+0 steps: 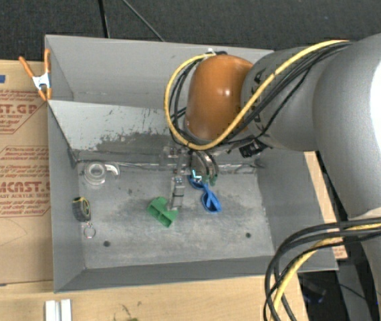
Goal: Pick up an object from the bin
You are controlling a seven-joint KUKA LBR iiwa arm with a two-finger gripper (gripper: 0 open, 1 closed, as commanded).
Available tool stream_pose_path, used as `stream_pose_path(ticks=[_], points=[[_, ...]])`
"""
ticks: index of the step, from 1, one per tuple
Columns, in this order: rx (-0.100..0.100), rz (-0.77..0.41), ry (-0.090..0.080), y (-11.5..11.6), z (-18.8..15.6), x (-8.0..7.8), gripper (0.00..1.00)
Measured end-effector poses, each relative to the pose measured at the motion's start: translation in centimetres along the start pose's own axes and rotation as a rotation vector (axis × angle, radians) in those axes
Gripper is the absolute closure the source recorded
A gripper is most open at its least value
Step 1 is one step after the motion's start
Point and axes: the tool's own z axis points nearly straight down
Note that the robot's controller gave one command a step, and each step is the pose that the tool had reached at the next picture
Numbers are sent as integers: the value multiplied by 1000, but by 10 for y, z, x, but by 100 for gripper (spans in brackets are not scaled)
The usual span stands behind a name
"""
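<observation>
claw (179,194) low in bin (110,116), over green block (160,213); blue piece (210,201) beside.

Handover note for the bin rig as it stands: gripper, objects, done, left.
Gripper: low over the middle of the bin; open or shut can't be told.
Nearest things: green clip-like piece just below-left of it, blue piece just below-right. Contact with either is unclear.
Left side of the floor: clear ring, small yellow-black item.
Done: nothing visibly held or lifted.
Left: grasp one piece and raise it out.
</observation>
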Motion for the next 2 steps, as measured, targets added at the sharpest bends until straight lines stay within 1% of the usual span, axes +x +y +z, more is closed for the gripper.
stream_pose_path(ticks=[1,2], points=[[-2,107,-1,-12,58,57,0],[-1,105,-3,-12,55,55,100]])
